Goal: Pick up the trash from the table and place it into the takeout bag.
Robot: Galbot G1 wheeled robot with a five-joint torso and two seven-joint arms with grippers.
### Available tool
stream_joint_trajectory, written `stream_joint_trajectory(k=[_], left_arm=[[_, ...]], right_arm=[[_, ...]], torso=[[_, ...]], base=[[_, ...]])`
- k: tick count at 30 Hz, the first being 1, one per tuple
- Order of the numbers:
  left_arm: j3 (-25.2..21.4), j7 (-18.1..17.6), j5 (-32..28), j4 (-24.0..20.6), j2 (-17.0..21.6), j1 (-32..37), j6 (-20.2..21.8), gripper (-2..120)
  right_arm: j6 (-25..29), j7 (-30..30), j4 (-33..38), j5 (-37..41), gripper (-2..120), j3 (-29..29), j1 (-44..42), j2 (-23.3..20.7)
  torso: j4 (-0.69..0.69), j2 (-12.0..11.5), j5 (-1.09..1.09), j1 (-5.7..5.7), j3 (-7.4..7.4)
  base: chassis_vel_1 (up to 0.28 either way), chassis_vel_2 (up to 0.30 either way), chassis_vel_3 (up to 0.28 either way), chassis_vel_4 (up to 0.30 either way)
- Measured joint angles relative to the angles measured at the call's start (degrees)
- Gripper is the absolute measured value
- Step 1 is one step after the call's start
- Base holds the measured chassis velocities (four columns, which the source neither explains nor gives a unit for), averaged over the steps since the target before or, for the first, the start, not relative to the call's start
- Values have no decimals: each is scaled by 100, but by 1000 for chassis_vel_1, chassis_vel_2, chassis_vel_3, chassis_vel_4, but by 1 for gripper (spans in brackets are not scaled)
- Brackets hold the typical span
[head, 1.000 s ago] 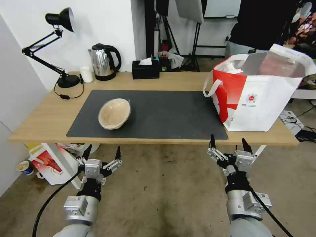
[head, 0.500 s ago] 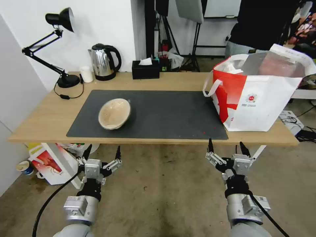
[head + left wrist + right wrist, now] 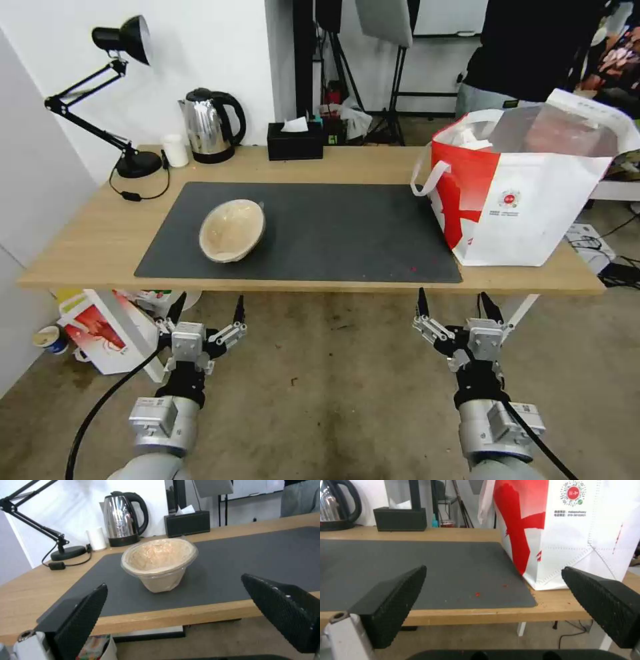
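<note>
You have a white wall (image 3: 200,47) at upper left, stained concrete floor (image 3: 333,400) across the bottom, and dark tripod stands (image 3: 400,87) at upper centre.

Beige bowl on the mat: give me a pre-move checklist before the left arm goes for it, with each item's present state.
1. Bowl within view and unobstructed on the mat: ok.
2. Bowl upright: ok, its opening facing up.
3. Left end effector open and empty: ok, hanging below the table edge in front of the bowl.
4. Right end effector out of the way: ok, open, low in front of the bag.
5. Bag mouth open: ok.
6. Room left inside the bag: cannot tell.
</note>
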Motion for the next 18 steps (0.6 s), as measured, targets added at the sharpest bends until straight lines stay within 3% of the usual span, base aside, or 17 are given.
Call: stream_joint_trajectory(k=[18], left_arm=[[0, 0, 0, 0, 0, 0, 0, 100]], right_arm=[[-4, -94, -17, -26, 100, -20, -8, -7]], torso=[[0, 0, 0, 0, 0]], base=[[0, 0, 0, 0]])
